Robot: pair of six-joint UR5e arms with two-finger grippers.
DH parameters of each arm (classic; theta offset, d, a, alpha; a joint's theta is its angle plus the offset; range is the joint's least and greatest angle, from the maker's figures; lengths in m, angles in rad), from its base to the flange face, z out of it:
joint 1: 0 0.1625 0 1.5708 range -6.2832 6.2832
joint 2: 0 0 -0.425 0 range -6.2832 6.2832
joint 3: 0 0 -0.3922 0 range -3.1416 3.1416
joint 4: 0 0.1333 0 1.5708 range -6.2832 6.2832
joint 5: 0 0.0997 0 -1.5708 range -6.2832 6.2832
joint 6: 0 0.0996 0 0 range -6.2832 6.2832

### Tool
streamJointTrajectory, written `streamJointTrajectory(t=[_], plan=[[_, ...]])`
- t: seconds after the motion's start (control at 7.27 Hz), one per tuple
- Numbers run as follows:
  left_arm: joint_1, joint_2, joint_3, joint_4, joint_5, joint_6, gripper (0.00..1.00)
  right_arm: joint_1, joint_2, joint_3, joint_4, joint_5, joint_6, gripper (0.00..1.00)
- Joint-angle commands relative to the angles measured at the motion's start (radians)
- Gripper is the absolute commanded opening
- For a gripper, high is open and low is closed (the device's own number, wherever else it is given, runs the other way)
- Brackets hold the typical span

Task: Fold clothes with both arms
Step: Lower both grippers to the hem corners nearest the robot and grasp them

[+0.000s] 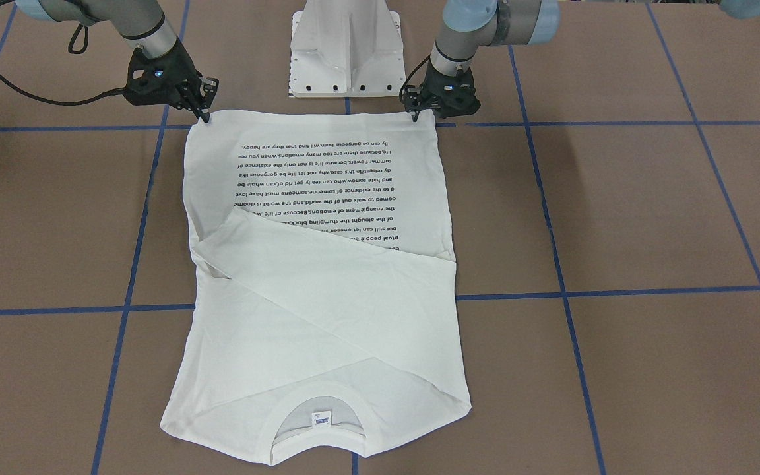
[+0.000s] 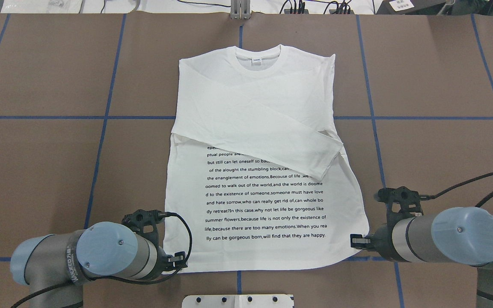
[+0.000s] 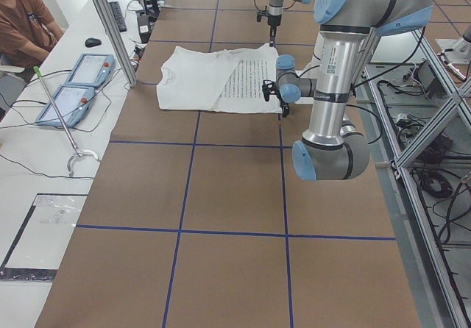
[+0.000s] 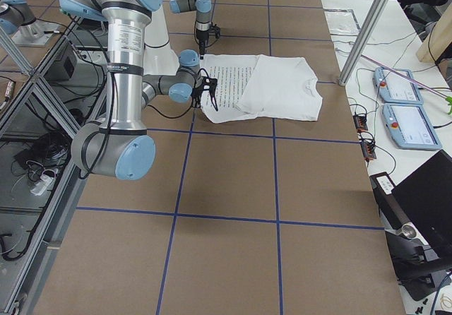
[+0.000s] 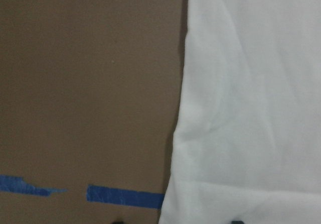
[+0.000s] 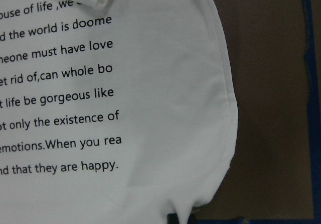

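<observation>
Shirt (image 2: 263, 201) lies flat on the desk (image 2: 37, 171), print up, sleeves (image 2: 272, 128) crossed over the chest, hem toward the robot. Right fingers (image 2: 357, 242) appear pinched shut on one hem corner; left fingers (image 2: 176, 258) stand apart astride the other, holding nothing. Likely purpose: carrying hem to collar (image 2: 257, 60).

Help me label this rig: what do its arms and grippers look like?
The left arm and right arm are silver-grey tubes with light blue joint caps. The left gripper and right gripper are black, with black cables.
</observation>
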Motion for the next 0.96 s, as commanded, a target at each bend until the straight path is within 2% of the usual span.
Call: streamJointTrajectory(t=[0.0, 0.14, 0.28, 0.41, 0.69, 0.83], plan=[[0.000, -0.039, -0.001, 0.048, 0.000, -0.018, 0.37, 0.004, 0.000, 0.000, -0.001, 0.001, 0.000, 0.00], [0.000, -0.040, 0.000, 0.049, 0.000, -0.018, 0.26, 0.006, -0.002, 0.000, -0.001, 0.001, -0.001, 0.00], [0.000, -0.042, 0.000, 0.050, 0.000, -0.018, 0.06, 0.007, -0.002, 0.000, 0.000, 0.002, -0.001, 0.00], [-0.003, -0.047, -0.012, 0.050, 0.000, -0.020, 0.00, 0.013, 0.001, 0.000, -0.001, 0.014, 0.000, 0.00], [-0.022, -0.048, -0.032, 0.052, -0.001, -0.046, 0.00, 0.032, 0.001, 0.002, 0.000, 0.018, 0.000, 0.00], [-0.036, -0.047, -0.075, 0.058, -0.003, -0.046, 0.00, 0.042, 0.000, 0.020, 0.000, 0.039, 0.000, 0.00]])
